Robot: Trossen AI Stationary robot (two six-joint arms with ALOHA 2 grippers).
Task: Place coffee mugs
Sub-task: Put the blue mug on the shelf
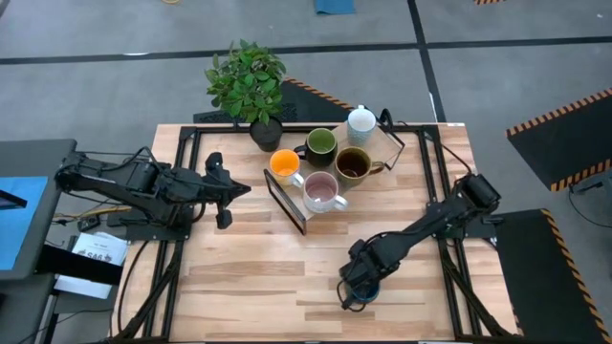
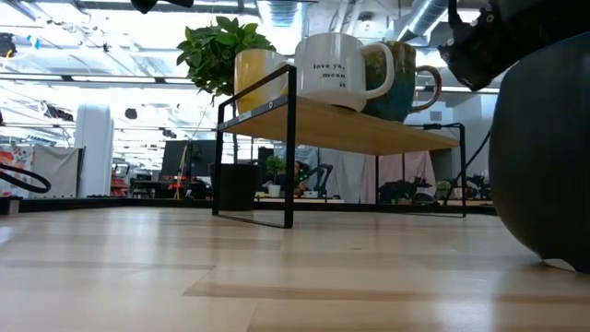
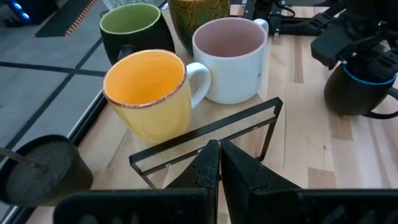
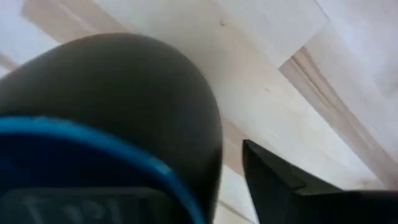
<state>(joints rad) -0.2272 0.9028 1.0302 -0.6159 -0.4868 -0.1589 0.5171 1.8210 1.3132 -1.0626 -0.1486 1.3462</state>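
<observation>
- Five mugs already stand on the rack (image 1: 287,203) at 12 o'clock on the desk (image 1: 249,277): orange mug (image 1: 284,164), green mug (image 1: 319,143), white mug (image 1: 360,121), brown mug (image 1: 353,163) and pink mug (image 1: 321,191).
- The dark blue mug (image 3: 360,87) sits alone at 5 o'clock, still to be moved.
- My right fingers (image 1: 360,283) are at its rim, one inside and one outside; whether they grip yet, I cannot tell.
- My left fingers (image 3: 219,163) wait clenched at 9 o'clock, empty.

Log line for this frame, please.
right pincer: at dark blue mug, table front | left pincer: shut, idle by rack | five mugs on rack
</observation>
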